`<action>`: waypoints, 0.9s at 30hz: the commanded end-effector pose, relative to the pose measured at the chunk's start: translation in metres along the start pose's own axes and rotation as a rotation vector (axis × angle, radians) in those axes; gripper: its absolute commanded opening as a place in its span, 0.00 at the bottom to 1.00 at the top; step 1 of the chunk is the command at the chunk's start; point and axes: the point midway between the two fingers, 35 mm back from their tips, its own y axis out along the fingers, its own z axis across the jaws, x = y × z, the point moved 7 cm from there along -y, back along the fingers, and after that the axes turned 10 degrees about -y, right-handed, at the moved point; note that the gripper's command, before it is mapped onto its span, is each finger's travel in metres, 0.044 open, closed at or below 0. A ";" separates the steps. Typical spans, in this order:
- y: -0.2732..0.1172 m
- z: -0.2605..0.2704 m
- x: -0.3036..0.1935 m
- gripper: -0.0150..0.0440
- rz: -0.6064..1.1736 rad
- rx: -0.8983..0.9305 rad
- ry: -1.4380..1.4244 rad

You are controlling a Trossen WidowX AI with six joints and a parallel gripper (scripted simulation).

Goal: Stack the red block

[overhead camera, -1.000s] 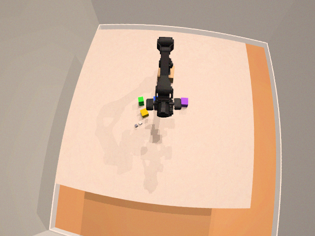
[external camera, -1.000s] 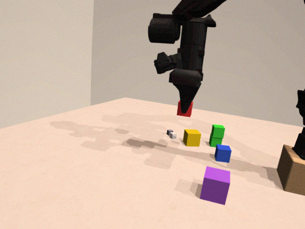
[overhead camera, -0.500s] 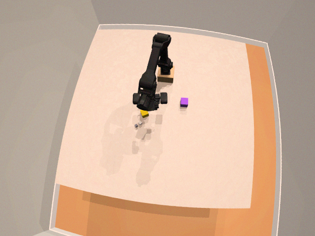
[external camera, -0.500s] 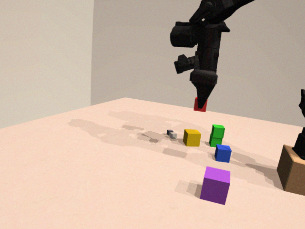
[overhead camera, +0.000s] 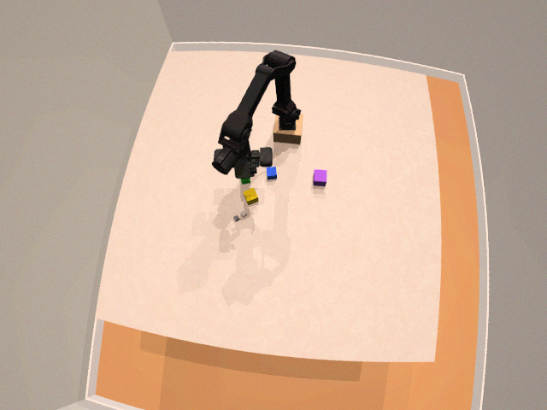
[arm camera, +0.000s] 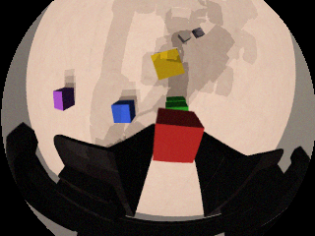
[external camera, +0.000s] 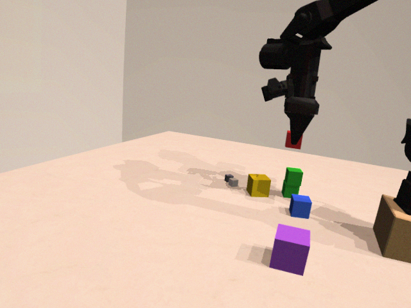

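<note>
My gripper (external camera: 294,142) (arm camera: 174,130) is shut on the red block (external camera: 288,140) (arm camera: 178,144) and holds it in the air, high above the table. In the top view the arm hides the red block. The green tower (external camera: 293,177) (arm camera: 176,103) (overhead camera: 245,180) is two green blocks, one on the other, standing upright. In the exterior view the red block appears above the tower with a clear gap between them. In the wrist view the red block covers part of the tower. The top green block looks slightly offset from the lower one.
A yellow block (overhead camera: 250,195) (external camera: 258,185) (arm camera: 167,64) stands near the tower, and a blue block (overhead camera: 271,172) (external camera: 300,206) (arm camera: 123,111) on another side. A purple block (overhead camera: 320,177) (external camera: 289,250) (arm camera: 63,98) lies farther off. Two small grey cubes lie beyond the yellow block.
</note>
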 end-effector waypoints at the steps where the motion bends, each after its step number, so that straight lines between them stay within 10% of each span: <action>1: 0.001 -0.008 -0.016 0.25 0.005 -0.002 -0.003; 27: 0.053 -0.008 -0.016 0.25 0.005 -0.002 -0.003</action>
